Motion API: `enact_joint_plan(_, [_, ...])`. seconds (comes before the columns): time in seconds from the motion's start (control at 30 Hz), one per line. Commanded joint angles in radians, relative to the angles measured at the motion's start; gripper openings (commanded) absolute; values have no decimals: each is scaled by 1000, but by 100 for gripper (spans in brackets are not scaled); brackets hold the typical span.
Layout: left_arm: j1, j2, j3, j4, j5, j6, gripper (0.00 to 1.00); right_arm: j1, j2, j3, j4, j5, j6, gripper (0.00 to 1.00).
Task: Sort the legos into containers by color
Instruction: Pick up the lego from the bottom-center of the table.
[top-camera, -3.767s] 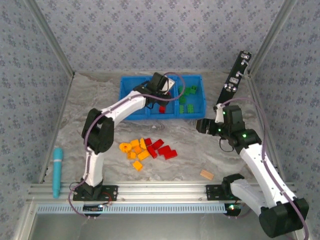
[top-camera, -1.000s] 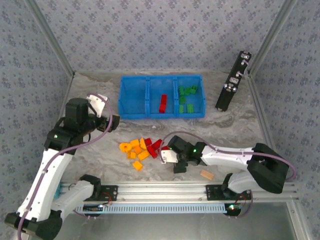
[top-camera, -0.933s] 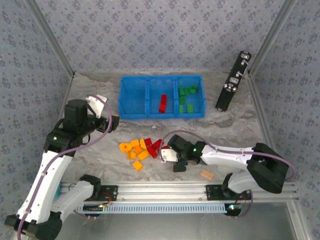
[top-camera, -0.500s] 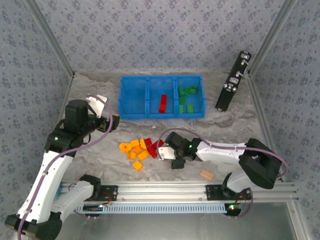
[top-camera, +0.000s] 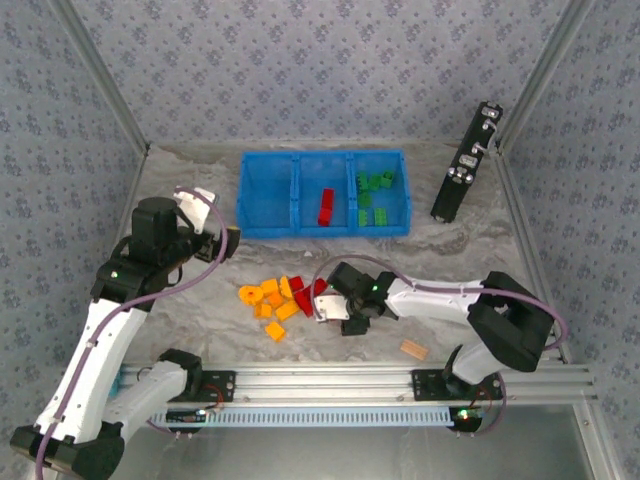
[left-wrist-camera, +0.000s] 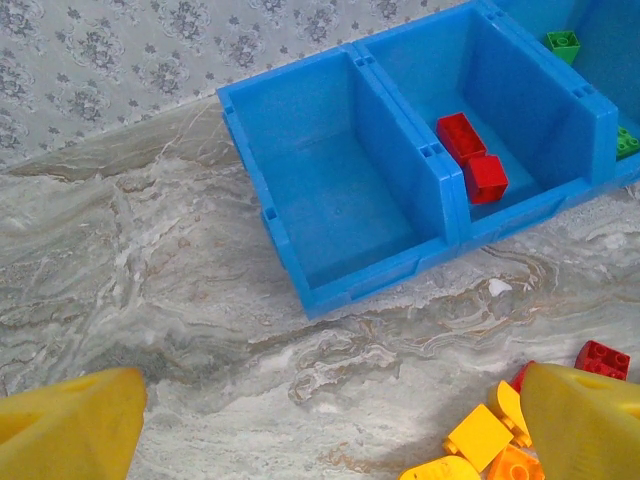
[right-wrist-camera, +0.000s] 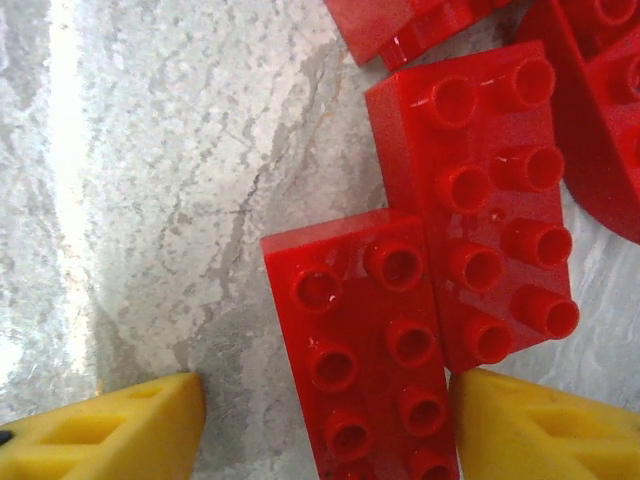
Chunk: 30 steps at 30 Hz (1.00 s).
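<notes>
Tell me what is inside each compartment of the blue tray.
The tray has a bare left compartment. The middle one holds two red bricks, touching end to end. The right one holds several green bricks; anything under them is hidden.

Seemingly marble table (top-camera: 460, 265): legos (top-camera: 283, 298), tray (top-camera: 322, 231)
</notes>
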Motion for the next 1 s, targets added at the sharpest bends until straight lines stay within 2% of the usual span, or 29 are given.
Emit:
enact_joint_plan(0.0, [4,1,-1,19,-13,16,96,-1,30,19,-44,-17,-2,60])
enact_joint_plan(0.27, [3,-3,-5,19,-18,17,97,-3,38,30,-51,-8,1,51])
enact_joint_plan(0.4, [4,-7,-4,17,-21,20,97,-14,20,42,-74,-26,6,41])
enact_joint_plan(0.97, [6,-6,-10,21,-20,20,98,-54,-101,142,-185,-60,9,34])
